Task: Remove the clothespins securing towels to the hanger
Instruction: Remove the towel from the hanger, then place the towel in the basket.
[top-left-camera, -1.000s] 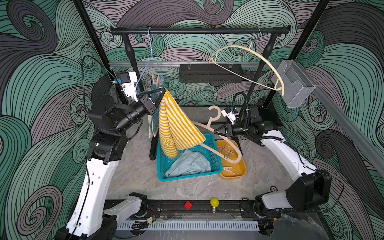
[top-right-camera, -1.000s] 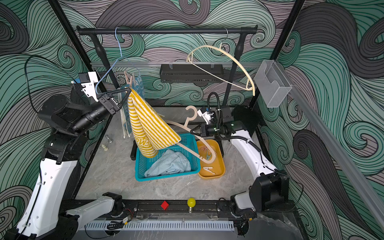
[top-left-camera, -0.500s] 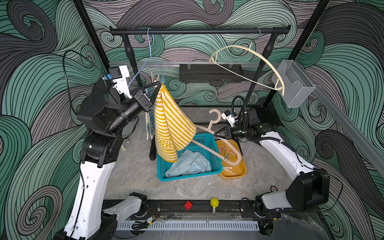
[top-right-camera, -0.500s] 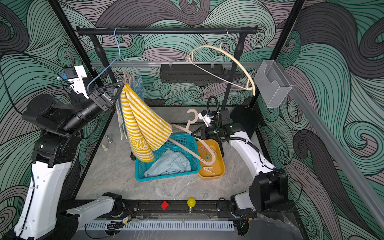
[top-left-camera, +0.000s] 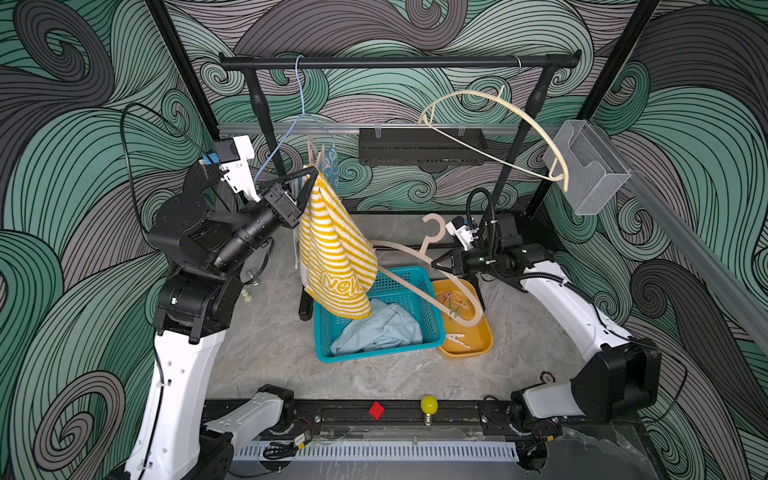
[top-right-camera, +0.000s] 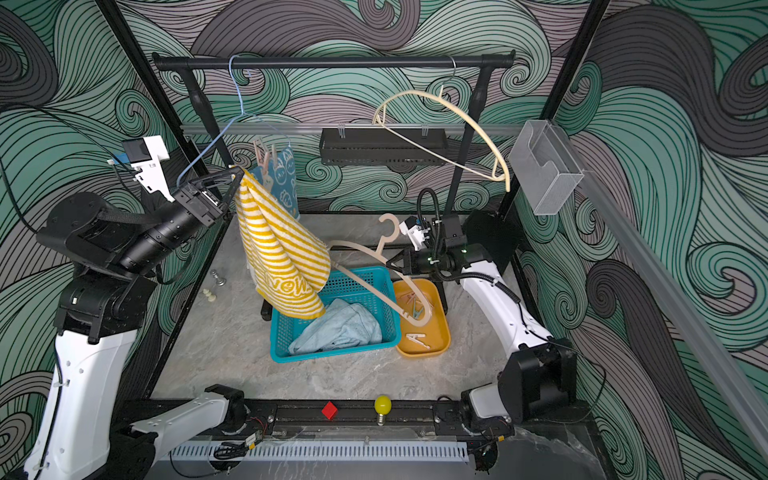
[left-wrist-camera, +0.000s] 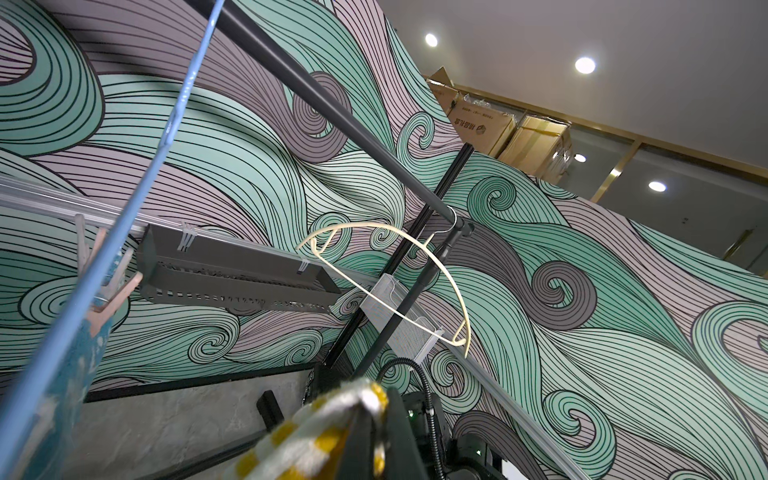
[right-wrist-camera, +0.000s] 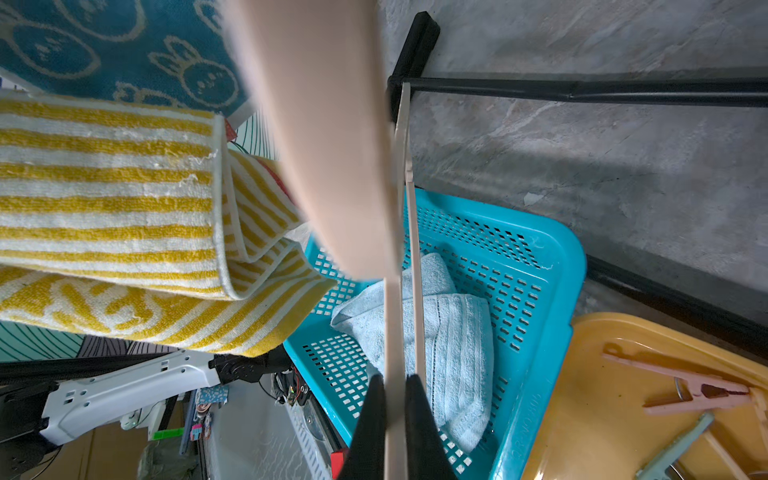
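Clothespins (right-wrist-camera: 698, 390): pastel pink and pale teal, loose in orange tray (right-wrist-camera: 602, 436)

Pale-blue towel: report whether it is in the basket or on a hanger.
In the basket: the pale-blue towel lies crumpled inside the teal basket.

1. L arm (top-left-camera: 232, 237): upper link upright, forearm angled up, wrist high; L gripper (top-left-camera: 314, 171) pinched tight on top edge of striped towel (top-left-camera: 332, 245)
2. R arm (top-left-camera: 561, 299): low, reaching twd centre, wrist level; R gripper (top-left-camera: 435, 263) clamped on beige hanger (right-wrist-camera: 324, 145)
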